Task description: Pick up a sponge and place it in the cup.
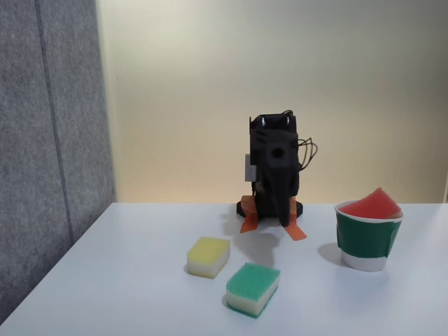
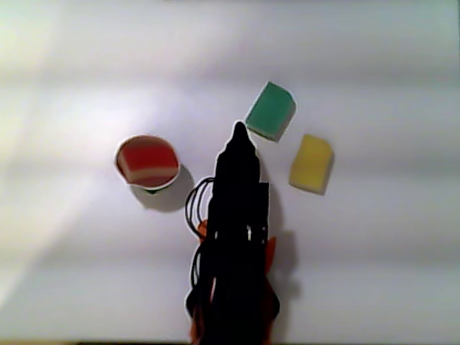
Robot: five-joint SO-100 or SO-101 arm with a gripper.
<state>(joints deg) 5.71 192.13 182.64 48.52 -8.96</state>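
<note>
The red-topped sponge (image 1: 371, 204) sits tilted inside the cup (image 1: 365, 241), poking above the rim, at the right of the table in the fixed view. From above in the other view, the sponge (image 2: 147, 159) fills the cup (image 2: 175, 177), with its white foam layer showing. The black arm reaches forward from its base at the back of the table. My gripper (image 1: 273, 227) is stretched out well in front of the base, well left of the cup. The orange parts at the arm's base are splayed apart.
A yellow sponge (image 1: 208, 255) and a green-topped sponge (image 1: 253, 287) lie on the white table in front of the arm; in the other view they are the green one (image 2: 270, 110) and the yellow one (image 2: 311, 163). A grey partition stands at the left.
</note>
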